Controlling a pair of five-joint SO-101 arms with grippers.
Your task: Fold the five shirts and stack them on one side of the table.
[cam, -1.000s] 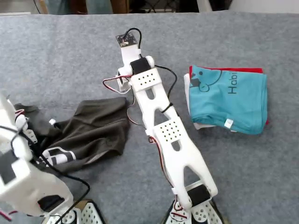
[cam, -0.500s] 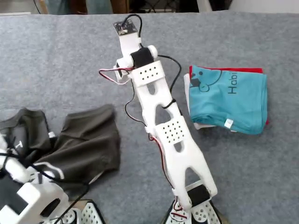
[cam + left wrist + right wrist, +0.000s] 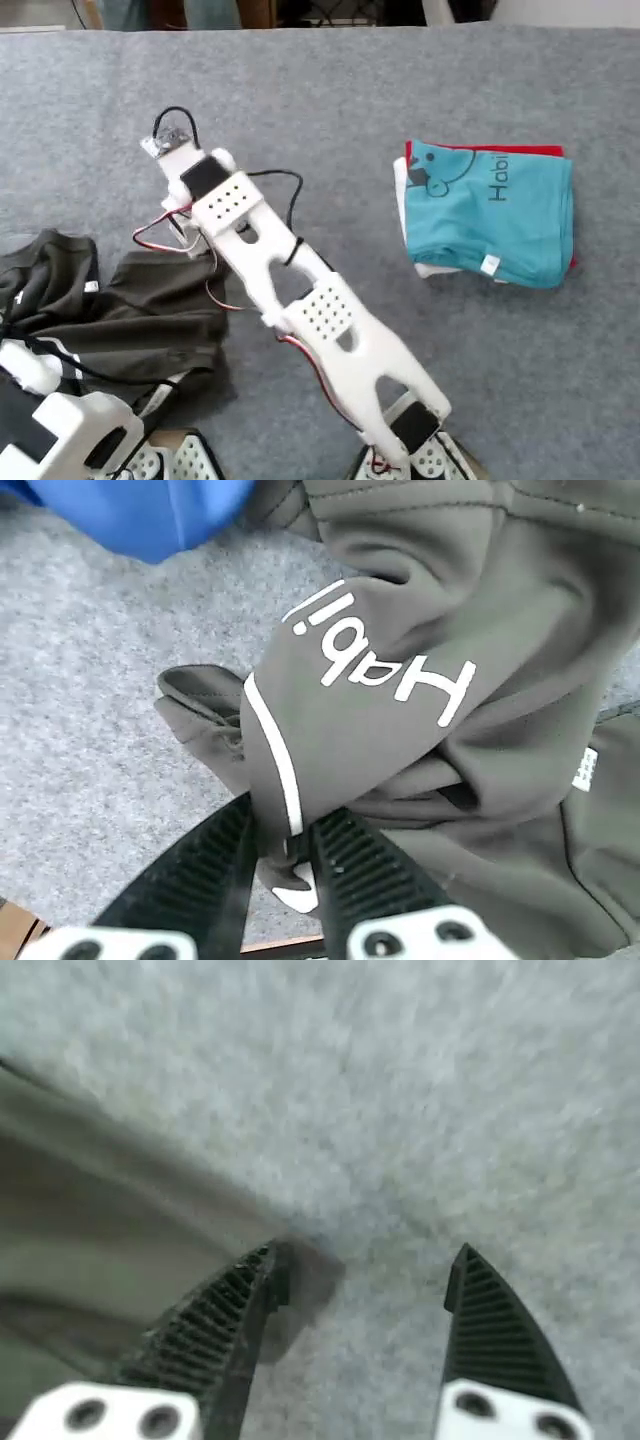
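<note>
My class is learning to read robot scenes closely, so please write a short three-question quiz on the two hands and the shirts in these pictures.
1. True or false: the left hand is shut on the dark grey shirt.
2. Pick one. The right hand is: A) open just above the table, at the dark grey shirt's edge; B) shut on a sock; C) shut on a towel.
3. Fill in: the top shirt of the folded stack is ____ in colour.

Key: 1 true; 2 A; 3 teal.
</note>
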